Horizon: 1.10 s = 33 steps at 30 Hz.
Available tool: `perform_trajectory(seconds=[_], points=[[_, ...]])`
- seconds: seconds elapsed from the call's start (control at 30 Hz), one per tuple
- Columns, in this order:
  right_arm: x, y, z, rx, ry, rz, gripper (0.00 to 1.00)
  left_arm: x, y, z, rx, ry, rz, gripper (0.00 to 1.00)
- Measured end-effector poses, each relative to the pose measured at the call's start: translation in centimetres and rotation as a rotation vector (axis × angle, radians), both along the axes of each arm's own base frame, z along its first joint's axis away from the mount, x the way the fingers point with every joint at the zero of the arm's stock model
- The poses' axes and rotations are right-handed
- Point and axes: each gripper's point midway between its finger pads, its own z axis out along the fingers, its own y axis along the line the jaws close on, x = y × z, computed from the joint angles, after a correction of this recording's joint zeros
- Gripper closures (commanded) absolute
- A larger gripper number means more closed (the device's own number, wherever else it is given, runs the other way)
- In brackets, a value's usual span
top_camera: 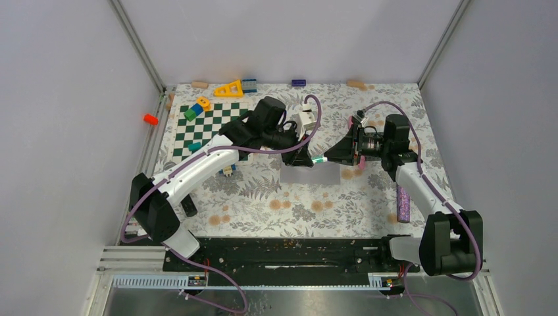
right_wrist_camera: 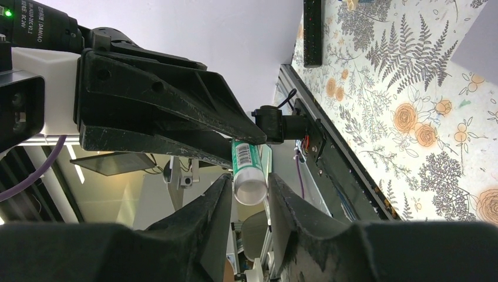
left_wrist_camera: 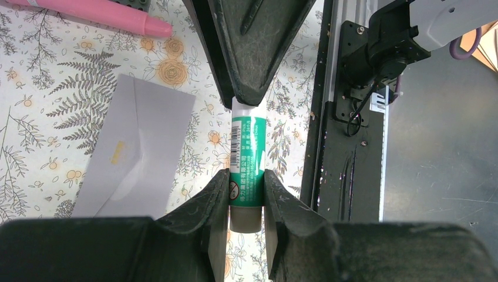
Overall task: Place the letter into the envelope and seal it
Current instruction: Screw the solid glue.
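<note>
Green cylindrical glue stick (left_wrist_camera: 246, 167) clamped in the left jaws; smooth lavender envelope (left_wrist_camera: 147, 132) lies flat.

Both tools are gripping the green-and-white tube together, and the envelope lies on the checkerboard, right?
Not quite. Only the left tool grips the green-and-white tube, and the envelope lies on the floral cloth instead, as the top view shows.

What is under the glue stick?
Floral tablecloth shows below the glue stick, gripped by left tool; the envelope lies beside it. The tools cover whatever is beneath its ends.
</note>
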Motion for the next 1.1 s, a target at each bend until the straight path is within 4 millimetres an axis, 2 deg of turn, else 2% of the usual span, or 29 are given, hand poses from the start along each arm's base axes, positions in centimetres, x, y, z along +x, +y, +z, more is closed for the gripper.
perform_trajectory(seconds=[0.13,0.3,0.5,0.63,0.73,0.87,1.0,1.03,1.1], points=[[0.0,0.0,0.0,0.001,-0.007,0.000,0.62,0.0,0.0,0.0,0.000,0.000,0.000,1.00],[0.0,0.0,0.0,0.001,-0.008,0.000,0.72,0.0,0.0,0.0,0.003,0.002,0.000,1.00],[0.0,0.0,-0.2,-0.002,-0.015,0.002,0.76,-0.1,0.1,-0.1,0.007,0.007,0.000,1.00],[-0.4,0.0,0.1,-0.011,-0.080,0.011,0.77,-0.4,0.0,0.0,-0.002,0.018,-0.018,1.00],[-1.0,0.0,0.4,-0.029,-0.192,0.027,0.76,-1.2,-0.3,0.0,-0.019,0.059,-0.060,1.00],[-2.1,0.2,1.2,-0.054,-0.410,0.065,0.67,-3.0,-1.3,0.2,-0.081,0.185,-0.165,1.00],[-3.2,0.5,2.2,-0.075,-0.637,0.101,0.39,-4.3,-2.2,0.4,-0.127,0.281,-0.239,1.00],[-3.5,0.5,2.6,-0.080,-0.686,0.102,0.35,-4.5,-2.2,0.3,-0.130,0.296,-0.245,1.00],[-3.9,0.4,3.2,-0.084,-0.726,0.105,0.34,-4.7,-2.2,0.4,-0.133,0.307,-0.249,1.00]])
